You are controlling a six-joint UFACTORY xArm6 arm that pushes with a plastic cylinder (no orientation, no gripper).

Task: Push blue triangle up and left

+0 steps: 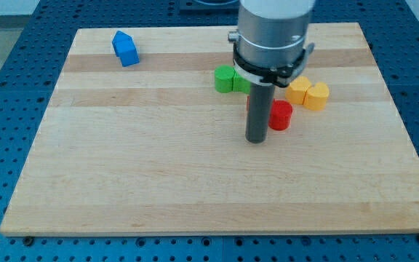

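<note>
Camera view: no pincer fitted, so nothing held; my tip [256, 140] rests mid-tabletop, just left of a red block [281, 115], green block [225, 78] and yellow blocks [307, 92] beyond. Blue triangle [125, 49] sits near the tabletop's [195, 189] top-left corner, well apart. Approach step: next move calls for reaching its lower-right side; path appears unobstructed.

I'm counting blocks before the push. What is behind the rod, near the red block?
Beside my tip, the red block shows at the rod's right. A red sliver at the rod's left edge hints at more red behind; its shape is covered.
</note>
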